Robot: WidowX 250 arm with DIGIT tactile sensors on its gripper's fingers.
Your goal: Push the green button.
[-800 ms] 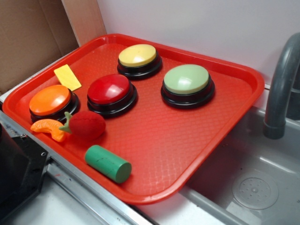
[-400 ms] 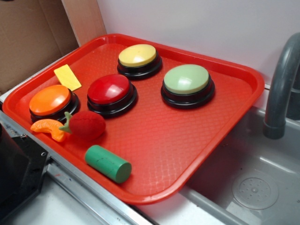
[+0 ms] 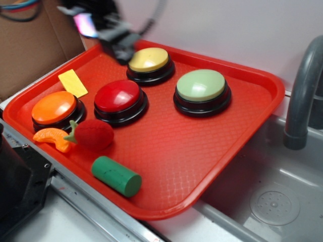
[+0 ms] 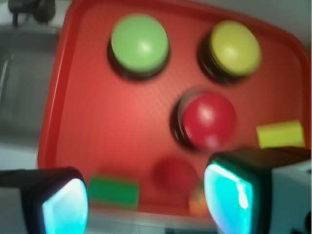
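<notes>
Pale-green domed push button (image 3: 201,84) sits on the red plastic tray (image 3: 222,151), right of the yellow domed button (image 3: 148,59), with the red domed button (image 3: 117,95) to its front-left.

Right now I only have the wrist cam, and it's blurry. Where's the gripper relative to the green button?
Observer: In the exterior view the gripper is over the tray's back left corner, right beside the yellow button. The green button is apart from it, further right.
Operator: Any button I can't see?
Observer: Yes, an orange button near the left rim, next to the red button.
Operator: What's the green smear at my bottom edge?
Observer: A green cylinder lying on its side by the front rim, well away from the green button.
</notes>
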